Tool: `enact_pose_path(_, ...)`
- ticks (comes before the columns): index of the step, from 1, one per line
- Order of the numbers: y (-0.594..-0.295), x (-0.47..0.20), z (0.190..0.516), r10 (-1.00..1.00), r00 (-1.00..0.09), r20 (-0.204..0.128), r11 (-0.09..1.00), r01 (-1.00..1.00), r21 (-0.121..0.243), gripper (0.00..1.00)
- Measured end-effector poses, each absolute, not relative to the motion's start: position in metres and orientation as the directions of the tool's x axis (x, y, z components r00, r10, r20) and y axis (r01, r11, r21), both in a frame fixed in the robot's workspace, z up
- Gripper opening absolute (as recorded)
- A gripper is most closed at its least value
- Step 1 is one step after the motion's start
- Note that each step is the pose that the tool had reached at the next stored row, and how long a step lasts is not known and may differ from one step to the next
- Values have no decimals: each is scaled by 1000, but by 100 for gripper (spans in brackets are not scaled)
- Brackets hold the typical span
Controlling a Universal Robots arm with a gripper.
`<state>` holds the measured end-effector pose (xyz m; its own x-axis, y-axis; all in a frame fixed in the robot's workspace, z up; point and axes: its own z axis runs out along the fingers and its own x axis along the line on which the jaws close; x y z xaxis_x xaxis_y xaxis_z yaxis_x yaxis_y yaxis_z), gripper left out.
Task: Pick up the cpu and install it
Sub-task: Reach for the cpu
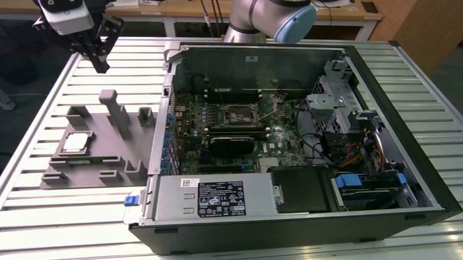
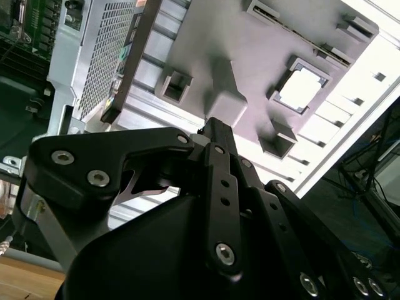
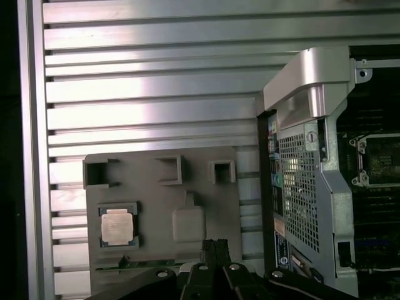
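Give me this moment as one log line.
gripper: shut, empty, clear of cpu | cpu: in grey fixture pocket | computer case: open

Open computer case (image 1: 289, 238) lay on a slatted metal bench (image 1: 58, 216), grey moulded tray (image 1: 87, 168) sat just beside it, green motherboard (image 1: 192, 108) showed inside, next to a silver power supply (image 1: 210, 197).

a robotics lab or workshop: a ribbed silver aluminium table (image 1: 43, 216) carrying an opened black desktop computer case (image 1: 289, 238) and a grey moulded parts fixture (image 1: 101, 154), with wooden desks (image 1: 181, 8) behind.
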<state>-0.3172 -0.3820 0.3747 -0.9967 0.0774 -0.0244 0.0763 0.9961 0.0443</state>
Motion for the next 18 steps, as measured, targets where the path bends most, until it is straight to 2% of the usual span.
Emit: enact_pose_path(18, -382, -338, 368, 77, -997, -24, 996, 76, 44, 11)
